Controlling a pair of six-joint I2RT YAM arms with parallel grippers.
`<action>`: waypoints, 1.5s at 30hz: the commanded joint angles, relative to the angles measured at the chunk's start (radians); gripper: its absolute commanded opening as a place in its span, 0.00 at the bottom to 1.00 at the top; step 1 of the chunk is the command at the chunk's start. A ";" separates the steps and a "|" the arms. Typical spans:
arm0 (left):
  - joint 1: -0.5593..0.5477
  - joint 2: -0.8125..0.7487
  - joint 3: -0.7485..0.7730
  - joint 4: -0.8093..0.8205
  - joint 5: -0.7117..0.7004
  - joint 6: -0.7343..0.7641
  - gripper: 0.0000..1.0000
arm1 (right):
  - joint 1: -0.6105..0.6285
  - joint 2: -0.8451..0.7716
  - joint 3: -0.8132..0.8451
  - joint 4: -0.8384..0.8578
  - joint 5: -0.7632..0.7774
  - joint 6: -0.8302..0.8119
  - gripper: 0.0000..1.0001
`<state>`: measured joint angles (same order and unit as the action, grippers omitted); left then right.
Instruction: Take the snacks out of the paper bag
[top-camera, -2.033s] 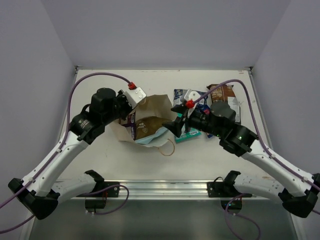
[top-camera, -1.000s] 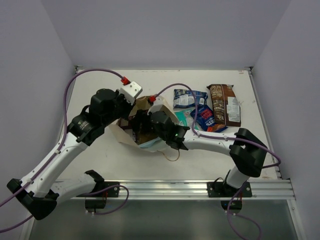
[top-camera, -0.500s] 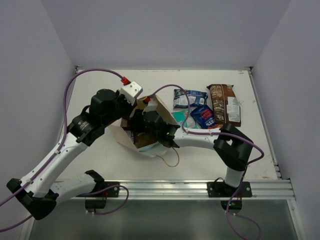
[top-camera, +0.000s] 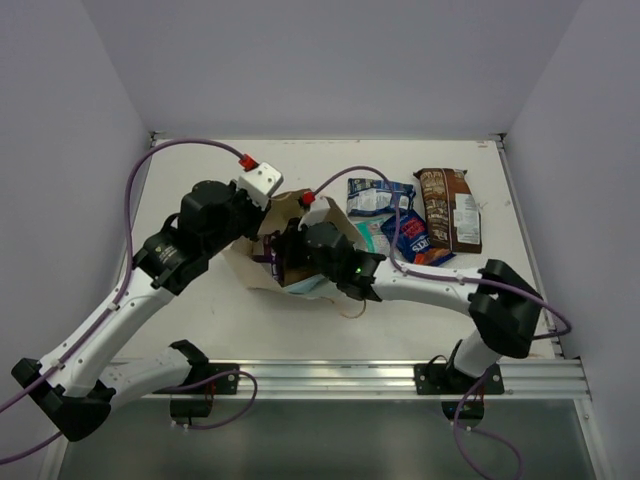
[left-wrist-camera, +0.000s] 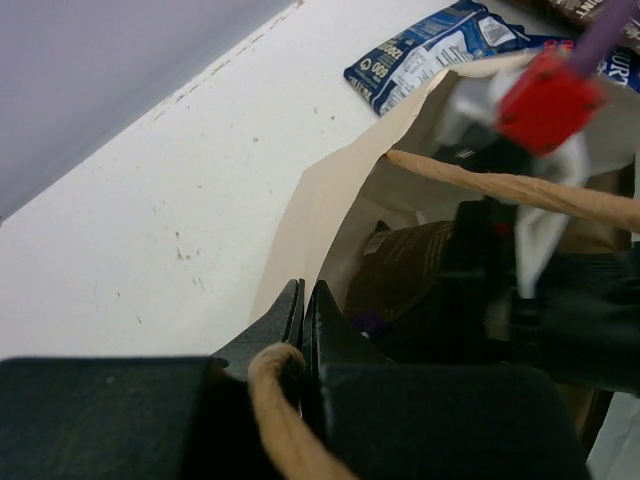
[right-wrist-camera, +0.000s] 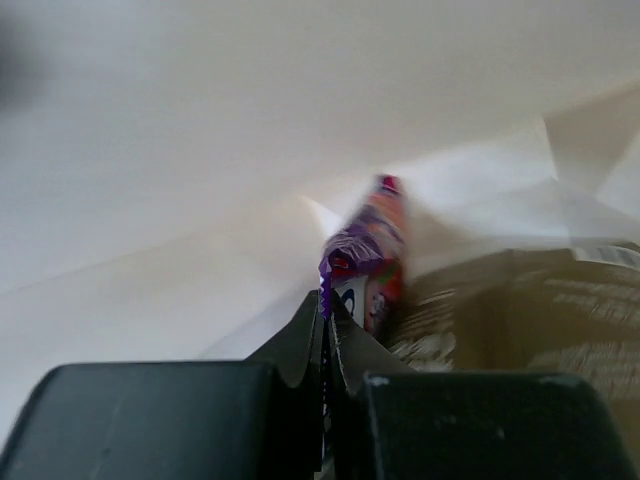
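The tan paper bag (top-camera: 250, 268) stands upright with its mouth facing up. My left gripper (left-wrist-camera: 303, 300) is shut on the bag's rim (left-wrist-camera: 330, 200), and a twisted handle (left-wrist-camera: 275, 400) runs past its jaws. My right gripper (right-wrist-camera: 326, 305) is deep inside the bag, shut on the crimped edge of a purple-and-white snack packet (right-wrist-camera: 372, 245). A brown packet (right-wrist-camera: 540, 320) lies beside it in the bag. In the top view the right gripper (top-camera: 283, 256) sits in the bag's mouth.
Outside the bag lie a dark blue packet (top-camera: 375, 194), a blue packet (top-camera: 410, 235), a brown packet (top-camera: 450, 205) and a teal one (top-camera: 366, 236). A light blue packet (top-camera: 312, 289) shows under the right arm. A bag handle loop (top-camera: 350, 312) lies on the table.
The right arm swung from the snacks on the table into the bag's mouth, and its jaws closed on the purple-and-white packet. The left gripper kept hold of the rim.
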<state>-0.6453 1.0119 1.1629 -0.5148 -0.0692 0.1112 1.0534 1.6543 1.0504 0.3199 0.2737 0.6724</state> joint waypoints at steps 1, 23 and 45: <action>-0.004 -0.009 -0.008 0.064 -0.087 -0.016 0.00 | -0.001 -0.181 -0.010 0.045 -0.040 -0.066 0.00; 0.010 0.077 0.035 0.032 -0.299 -0.077 0.00 | -0.090 -0.737 0.233 -0.544 -0.243 -0.382 0.00; 0.127 -0.084 0.047 -0.065 -0.285 0.015 0.00 | -0.576 -0.259 0.315 -0.402 -0.528 -0.292 0.00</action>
<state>-0.5236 0.9367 1.1679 -0.5800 -0.3481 0.0795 0.4774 1.3144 1.3571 -0.2699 -0.1406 0.3069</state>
